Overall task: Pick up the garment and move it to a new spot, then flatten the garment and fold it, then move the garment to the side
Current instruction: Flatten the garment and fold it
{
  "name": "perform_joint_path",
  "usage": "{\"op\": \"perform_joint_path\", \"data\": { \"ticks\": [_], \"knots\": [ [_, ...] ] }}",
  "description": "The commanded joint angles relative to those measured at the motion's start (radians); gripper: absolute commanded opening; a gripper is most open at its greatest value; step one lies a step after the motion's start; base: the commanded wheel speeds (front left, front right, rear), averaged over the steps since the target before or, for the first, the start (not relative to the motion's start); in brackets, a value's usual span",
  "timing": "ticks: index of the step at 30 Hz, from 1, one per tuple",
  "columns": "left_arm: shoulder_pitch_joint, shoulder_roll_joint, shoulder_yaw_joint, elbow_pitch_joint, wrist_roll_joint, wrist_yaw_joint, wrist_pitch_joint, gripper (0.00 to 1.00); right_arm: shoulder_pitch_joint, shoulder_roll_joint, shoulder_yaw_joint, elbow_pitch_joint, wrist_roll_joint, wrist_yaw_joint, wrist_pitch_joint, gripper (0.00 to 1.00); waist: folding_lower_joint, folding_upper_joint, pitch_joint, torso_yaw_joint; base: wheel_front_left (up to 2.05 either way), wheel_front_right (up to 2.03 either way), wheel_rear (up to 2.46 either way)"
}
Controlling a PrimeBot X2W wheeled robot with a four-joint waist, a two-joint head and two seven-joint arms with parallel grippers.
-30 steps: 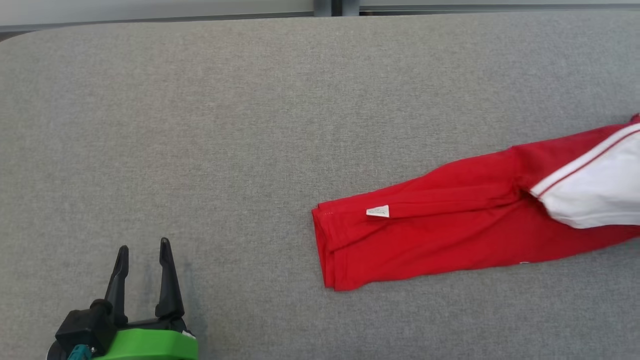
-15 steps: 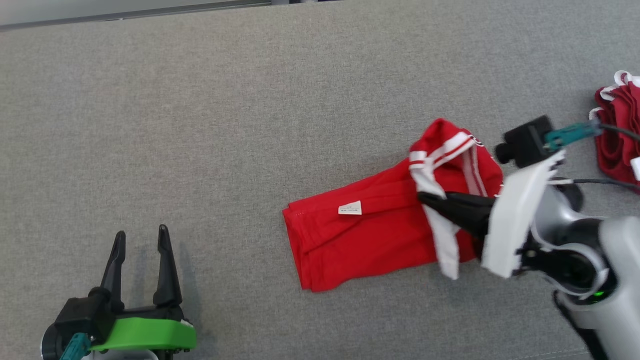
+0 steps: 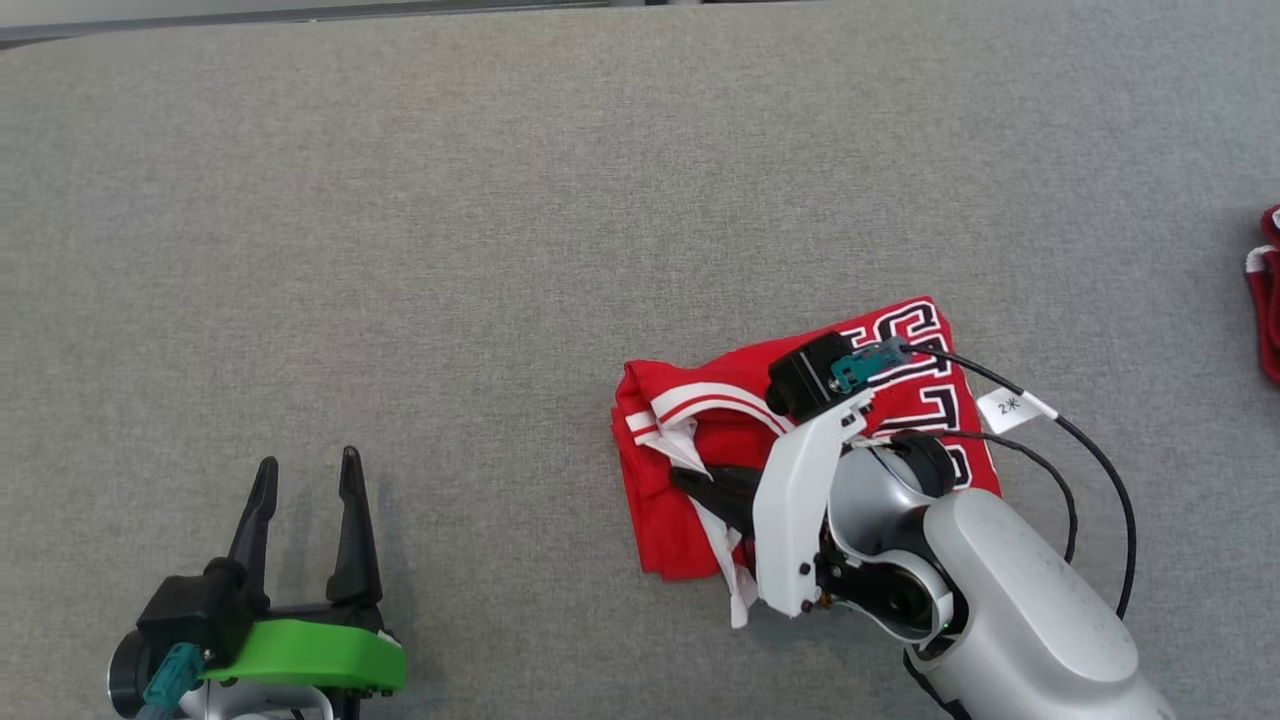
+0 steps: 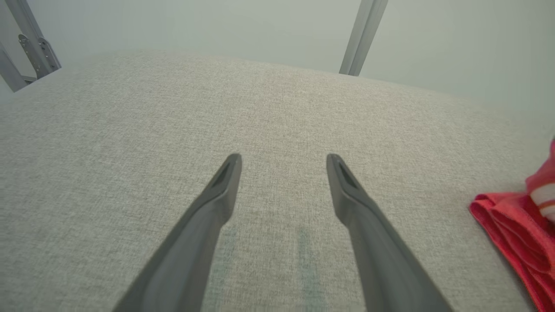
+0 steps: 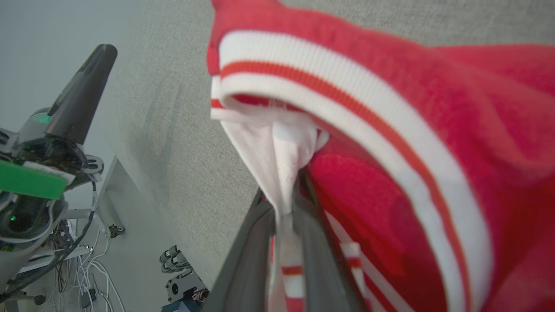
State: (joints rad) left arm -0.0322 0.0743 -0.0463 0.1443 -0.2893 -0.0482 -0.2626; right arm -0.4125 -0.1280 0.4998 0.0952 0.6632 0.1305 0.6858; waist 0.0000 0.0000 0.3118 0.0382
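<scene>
- Your right gripper [image 3: 690, 478] is clamped on a strip of white trim at the edge of the red garment [image 3: 665, 525]. In the right wrist view the trim runs up between the two fingers [image 5: 312, 242], which are pressed nearly together on it.
- The rest of the garment [image 5: 390, 130] bunches just beyond and to one side of those jaws. Its striped band arches over the fingertips, and part of the cloth lies back under the wrist on the grey padded table [image 3: 500, 250].
- Your left gripper [image 3: 308, 462] has its jaws spread wide with nothing between them, tips over bare table. The garment [image 4: 511, 234] sits well off to the right of its fingers, not touching them.
- This looks like the folding step: one end seems to be doubled over the other, but the top layer is rumpled and not yet laid flat.
- Next, you will likely need to bring the pinched edge down until it lines up with the layer beneath, then part the right jaws and draw them back without dragging the cloth.
- A second red cloth [image 3: 1268, 300] lies far behind the right jaws at the table's edge; leave it be.
</scene>
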Motion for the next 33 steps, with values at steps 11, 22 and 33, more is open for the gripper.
{"op": "perform_joint_path", "data": {
  "ticks": [11, 22, 33],
  "knots": [
    [0.039, -0.017, 0.007, 0.027, 0.003, -0.014, -0.002, 1.0, -0.025, 0.051, -0.017, 0.086, -0.043, 0.0, -0.107, 0.74, 0.0, 0.0, -0.061, 0.023, 0.0, 0.0, 0.0],
    [0.081, -0.021, 0.041, 0.006, -0.007, -0.004, -0.002, 1.0, 0.048, 0.028, -0.175, -0.193, 0.006, 0.0, -0.222, 1.0, 0.0, 0.0, -0.104, -0.014, 0.0, 0.0, 0.0],
    [0.105, -0.023, 0.036, -0.031, 0.001, 0.004, -0.002, 1.0, 0.154, -0.204, -0.362, -0.323, -0.26, 0.0, -0.511, 1.0, 0.0, 0.0, -0.133, -0.039, 0.0, 0.0, 0.0]
  ]
}}
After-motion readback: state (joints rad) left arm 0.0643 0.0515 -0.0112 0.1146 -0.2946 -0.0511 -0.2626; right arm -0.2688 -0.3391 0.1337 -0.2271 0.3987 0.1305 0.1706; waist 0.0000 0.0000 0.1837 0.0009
